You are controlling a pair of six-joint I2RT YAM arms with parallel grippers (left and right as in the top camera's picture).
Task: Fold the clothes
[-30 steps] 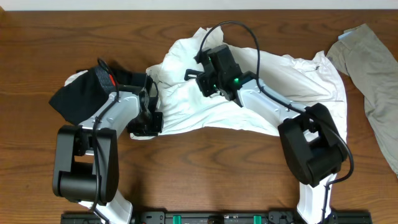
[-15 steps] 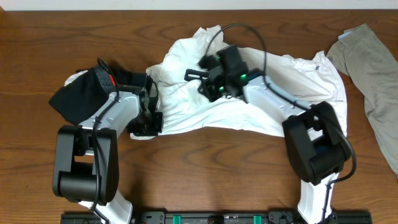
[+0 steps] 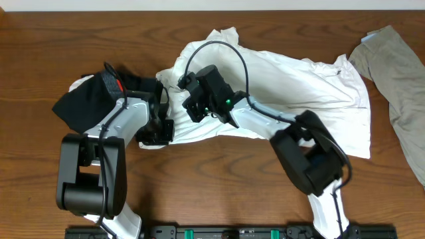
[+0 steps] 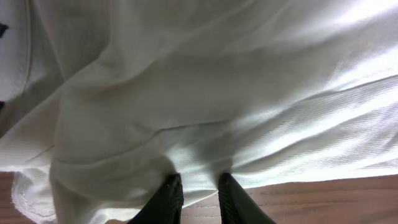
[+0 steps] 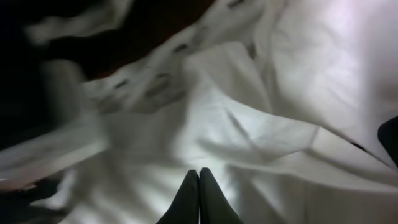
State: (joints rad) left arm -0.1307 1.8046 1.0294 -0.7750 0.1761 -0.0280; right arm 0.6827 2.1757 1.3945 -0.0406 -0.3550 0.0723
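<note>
— What fills the view?
— The white T-shirt (image 4: 205,93), creased all over, with bright ribbed cloth on the right.
— And the left pincer (image 4: 199,182)?
— It is at the bottom edge. Its two black fingers (image 4: 169,198) stand close together, with the shirt's lower edge lying loose beneath them.
— Anything else?
— The brown wooden surface (image 4: 323,199) shows below the cloth, and a stitched hem (image 4: 18,198) lies at the lower left.
</note>
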